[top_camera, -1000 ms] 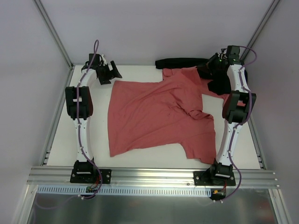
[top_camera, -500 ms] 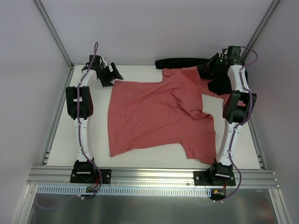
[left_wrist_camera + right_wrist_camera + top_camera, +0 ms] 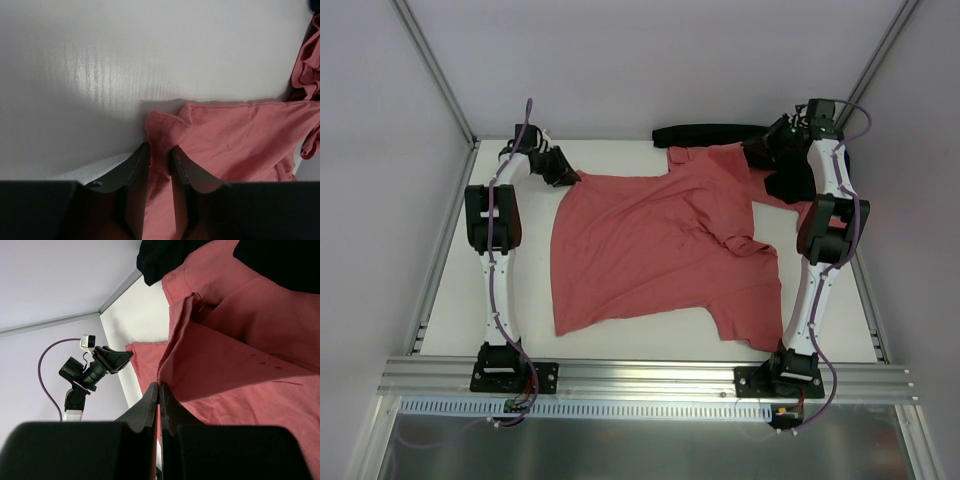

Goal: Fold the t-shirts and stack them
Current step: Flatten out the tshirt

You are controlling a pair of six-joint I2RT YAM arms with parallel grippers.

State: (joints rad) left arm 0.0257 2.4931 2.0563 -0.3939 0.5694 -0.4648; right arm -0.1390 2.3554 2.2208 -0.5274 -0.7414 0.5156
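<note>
table (image 3: 450, 300): white top; carries one salmon-red t-shirt, a second one at the far right and a black cloth, nothing boxed or binned.
left gripper (image 3: 567, 177): at the table's far-left area, down on the surface. The left wrist view shows the jaws clamped on a strip of red cloth, hem corner sticking out past the tips (image 3: 160, 150).
t-shirt (image 3: 660, 250): spread mostly flat over the table's middle, reaching from far edge to near edge. Its far-left corner sits in the left gripper. One short sleeve lies at the table's near right, and a loose fold crosses the middle right.
t-shirt vs left gripper: body of the shirt (image 3: 240, 145) runs away to the right of the tips, with bare table to their left.
black cloth (image 3: 710, 133): long bundle along the table's far edge, touching the shirt's far-right part.
right gripper (image 3: 767, 148): at the table's far-right corner, jaws closed tip to tip (image 3: 159, 386).
t-shirt vs right gripper: a raised ridge of red cloth (image 3: 225, 365) runs right up to the tips; cannot tell if any cloth is pinched.
</note>
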